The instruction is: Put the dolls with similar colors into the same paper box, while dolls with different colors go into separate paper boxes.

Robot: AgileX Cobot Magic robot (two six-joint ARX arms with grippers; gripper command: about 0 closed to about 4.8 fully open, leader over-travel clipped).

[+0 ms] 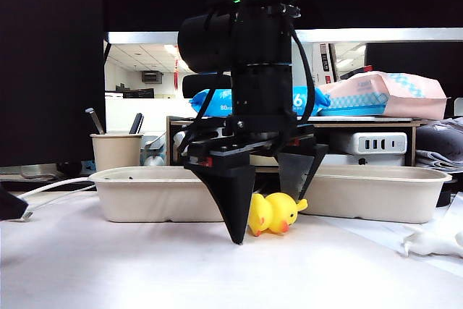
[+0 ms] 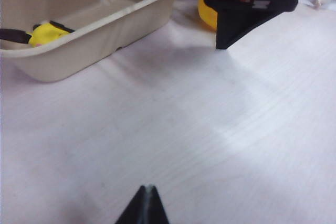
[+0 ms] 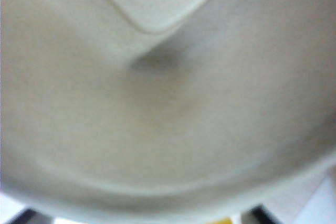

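Exterior view: nearest, on the white desk (image 1: 145,265), the right hand (image 1: 271,211) hangs fingers-down with its jaws spread wide, one black finger (image 1: 233,204) planted in front and the other behind, and the yellow duck (image 1: 278,213) lies on the desk between them, not gripped. The duck is tipped over, its orange beak low and turned toward the camera and slightly right, its length running left to right; the near finger covers its left part. Behind it stand the two paper boxes side by side, long axes across the view: the left box (image 1: 145,192) and the right box (image 1: 376,192), both partly blocked by the arm. Farther back are a beige pen cup (image 1: 116,151), a shelf with a white power strip (image 1: 372,142) and a pink-and-blue pack (image 1: 383,95). A small white thing (image 1: 434,242) lies at the desk's right edge, cut off and hard to make out. In the left wrist view, the left hand (image 2: 144,205) shows only dark tips meeting in a point, so its jaws look closed, hovering over bare desk well apart from the boxes; the yellow black-eared mouse doll (image 2: 46,32) lies inside the left box, mostly hidden by its wall. The right wrist view is a blurred close look into a box, with only a sliver of yellow at the edge.
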